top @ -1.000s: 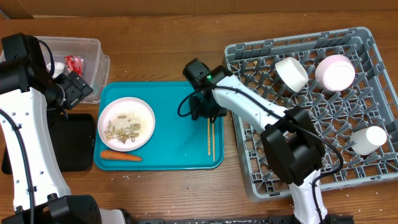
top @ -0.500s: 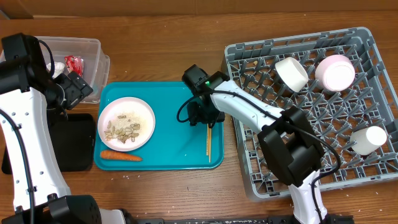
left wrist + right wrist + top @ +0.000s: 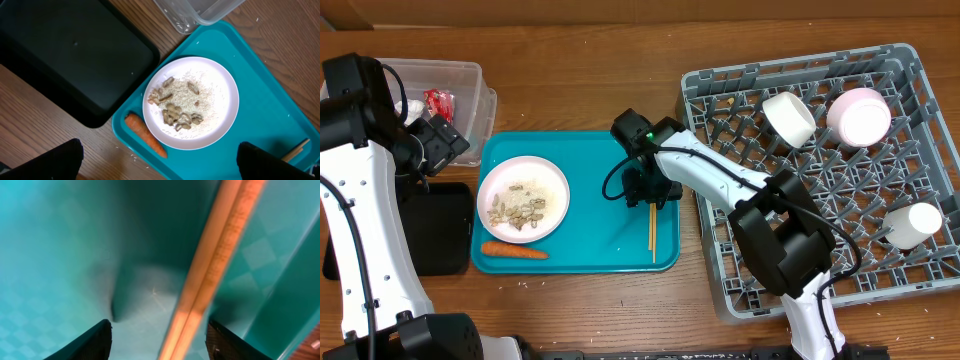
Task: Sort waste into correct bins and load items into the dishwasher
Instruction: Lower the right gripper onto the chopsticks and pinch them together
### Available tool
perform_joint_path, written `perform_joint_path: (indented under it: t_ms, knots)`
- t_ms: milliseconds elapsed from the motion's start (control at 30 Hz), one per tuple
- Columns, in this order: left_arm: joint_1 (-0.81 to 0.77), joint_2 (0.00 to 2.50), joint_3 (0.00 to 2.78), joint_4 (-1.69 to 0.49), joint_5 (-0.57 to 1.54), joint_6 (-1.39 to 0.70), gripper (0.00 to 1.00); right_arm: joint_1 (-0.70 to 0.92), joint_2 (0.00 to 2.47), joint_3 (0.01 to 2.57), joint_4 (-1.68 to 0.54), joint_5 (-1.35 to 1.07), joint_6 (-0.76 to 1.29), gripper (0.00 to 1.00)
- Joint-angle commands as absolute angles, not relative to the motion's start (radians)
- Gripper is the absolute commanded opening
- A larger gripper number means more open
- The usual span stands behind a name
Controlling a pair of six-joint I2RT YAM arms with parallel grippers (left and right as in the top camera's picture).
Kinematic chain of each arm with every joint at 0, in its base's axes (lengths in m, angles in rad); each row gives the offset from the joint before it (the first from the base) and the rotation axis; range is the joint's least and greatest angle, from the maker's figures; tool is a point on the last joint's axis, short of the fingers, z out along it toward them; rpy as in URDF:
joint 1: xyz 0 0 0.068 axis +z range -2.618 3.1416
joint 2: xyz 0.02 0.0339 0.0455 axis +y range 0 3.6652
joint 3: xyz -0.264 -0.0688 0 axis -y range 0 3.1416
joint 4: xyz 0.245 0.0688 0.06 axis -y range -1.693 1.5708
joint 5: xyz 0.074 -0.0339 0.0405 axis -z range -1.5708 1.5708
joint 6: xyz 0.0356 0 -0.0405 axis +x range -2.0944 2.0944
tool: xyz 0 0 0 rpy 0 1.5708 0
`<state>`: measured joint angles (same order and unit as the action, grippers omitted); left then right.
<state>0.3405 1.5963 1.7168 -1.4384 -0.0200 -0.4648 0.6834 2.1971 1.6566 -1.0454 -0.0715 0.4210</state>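
Right wrist view: my right fingers (image 3: 87, 342) stood partly open astride the wooden chopsticks (image 3: 210, 275), gripping nothing, low over the teal tray (image 3: 60, 255) near its right edge. Overhead, the grey dish rack (image 3: 710, 265) sat just right of that tray. My left fingers (image 3: 45, 160) gaped wide and empty above the white plate (image 3: 225, 85) of nut and rice scraps (image 3: 175, 112) and the carrot stick (image 3: 145, 136) at the tray's left end, beside the black tray (image 3: 65, 55).

Overhead: you have bright, even light, soft shadows, sharp focus. Left wrist: sharp, evenly lit. Right wrist: your chopsticks (image 3: 215, 265) are blurred close-up; dark shadow across the teal tray (image 3: 50, 255).
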Motion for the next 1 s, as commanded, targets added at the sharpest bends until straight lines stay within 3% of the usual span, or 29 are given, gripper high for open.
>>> perform_joint_path:
  t_ms: [0,567,967]
  knots:
    - [0.338,1.597,1.729,-1.435,-0.026,-0.45,1.0,0.69,2.233,1.682,-1.072,-0.02,0.422,0.63]
    - [0.338,1.597,1.729,-1.43,-0.026,-0.45,1.0,0.69,2.233,1.868,-1.139,-0.001,0.417,0.62]
    - [0.338,1.597,1.729,-1.423,-0.026,-0.45,1.0,0.69,2.235,1.831,-1.101,-0.005,0.393,0.62]
